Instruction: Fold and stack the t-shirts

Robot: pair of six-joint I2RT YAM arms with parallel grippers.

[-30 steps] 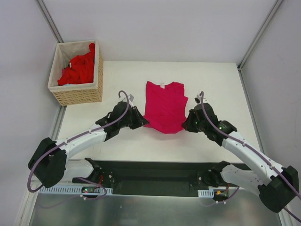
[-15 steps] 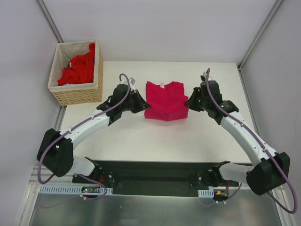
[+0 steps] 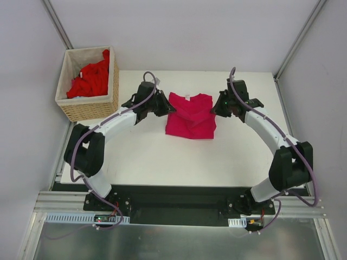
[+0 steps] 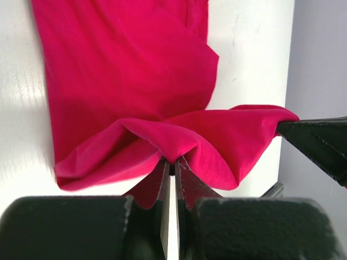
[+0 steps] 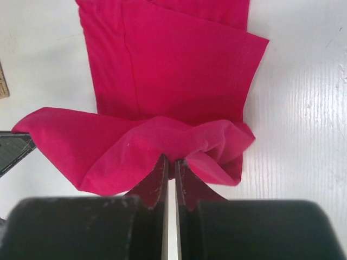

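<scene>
Now pinching the shirt (image 3: 190, 123) by its hem, with the left gripper (image 4: 171, 162) pressed tight on one corner's ridge of cloth and the right gripper (image 5: 169, 161) likewise on the other. Holding that hem raised over the chest, near the collar, above the table (image 3: 141, 157). Best to keep both corners level and taut, lay them square on the shoulders, release together. Leaving the red shirts (image 3: 89, 80) in the basket (image 3: 92, 111) for later.

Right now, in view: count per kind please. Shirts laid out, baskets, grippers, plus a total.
Shirts laid out: 1, the magenta t-shirt
Baskets: 1, the wicker basket, holding a heap of red cloth whose shirts can't be counted
Grippers: 2, the left gripper and right gripper, each shut on the magenta t-shirt
Total: 4
</scene>
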